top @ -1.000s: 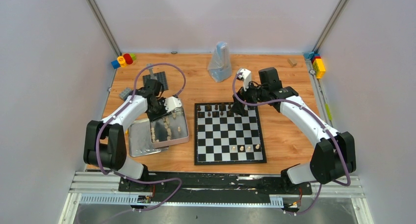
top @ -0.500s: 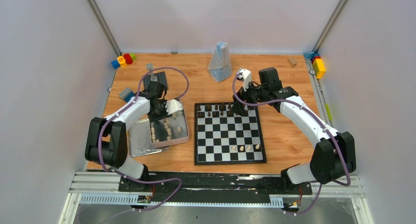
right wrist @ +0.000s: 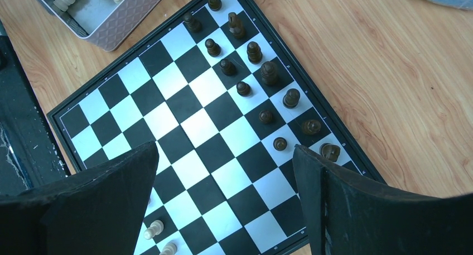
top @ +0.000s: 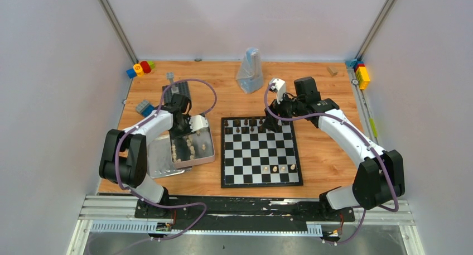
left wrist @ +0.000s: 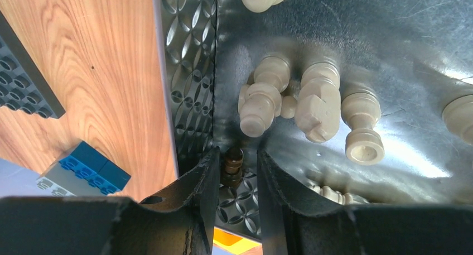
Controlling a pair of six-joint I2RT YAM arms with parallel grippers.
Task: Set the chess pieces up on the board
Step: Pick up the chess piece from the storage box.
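The board (top: 261, 152) lies at mid-table. Dark chess pieces (top: 249, 125) fill its two far rows, and four cream ones (top: 277, 168) stand near its front edge. My left gripper (left wrist: 237, 154) reaches into the silver tin (top: 207, 154). Its jaws are narrowly open around a small dark piece (left wrist: 234, 161) that leans against the tin's wall; the left finger touches it and a gap shows on the right. Several cream pieces (left wrist: 312, 101) lie loose just beyond. My right gripper (right wrist: 224, 149) hangs wide open and empty over the board (right wrist: 195, 132), near its far right corner.
The tin's lid (top: 159, 160) lies beside the tin on the left. A grey studded plate (top: 178, 90) and a blue brick (top: 144, 106) sit behind it. A plastic bag (top: 249, 71) stands at the back, with coloured bricks (top: 140, 68) in the back corners.
The left arm has shifted slightly right and deeper into the tin, and its jaws have narrowed a little around the dark piece. The right arm has not moved.
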